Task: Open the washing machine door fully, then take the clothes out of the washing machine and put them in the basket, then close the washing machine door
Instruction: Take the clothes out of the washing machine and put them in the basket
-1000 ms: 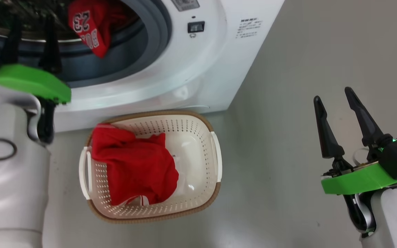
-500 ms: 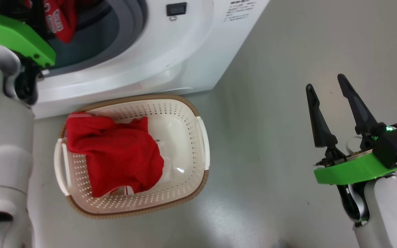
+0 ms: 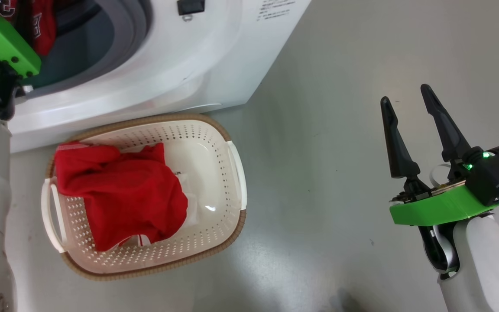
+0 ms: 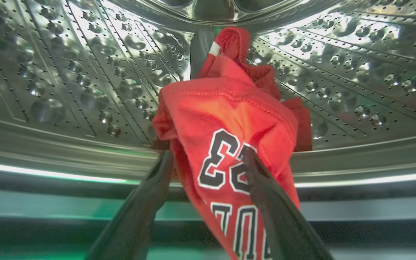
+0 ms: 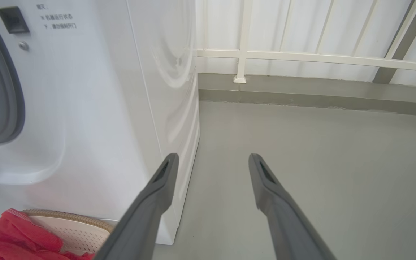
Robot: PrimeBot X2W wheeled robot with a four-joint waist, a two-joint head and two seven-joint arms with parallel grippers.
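My head camera has swung since a second ago, so the machine [image 3: 215, 65] and basket [image 3: 197, 143] sit further left in the head view. Neither has shifted against the other. My left arm has reached further into the opening. Inside the drum [image 4: 67, 90], my left gripper [image 4: 207, 153] stands wide, one finger at the jersey's [image 4: 229, 119] edge and the other across its 23, not closed on it. A second red garment [image 3: 119, 195] lies in the basket's left half. My right gripper [image 3: 404, 94] hovers wide and empty above the floor [image 3: 319, 173], well right of the basket.
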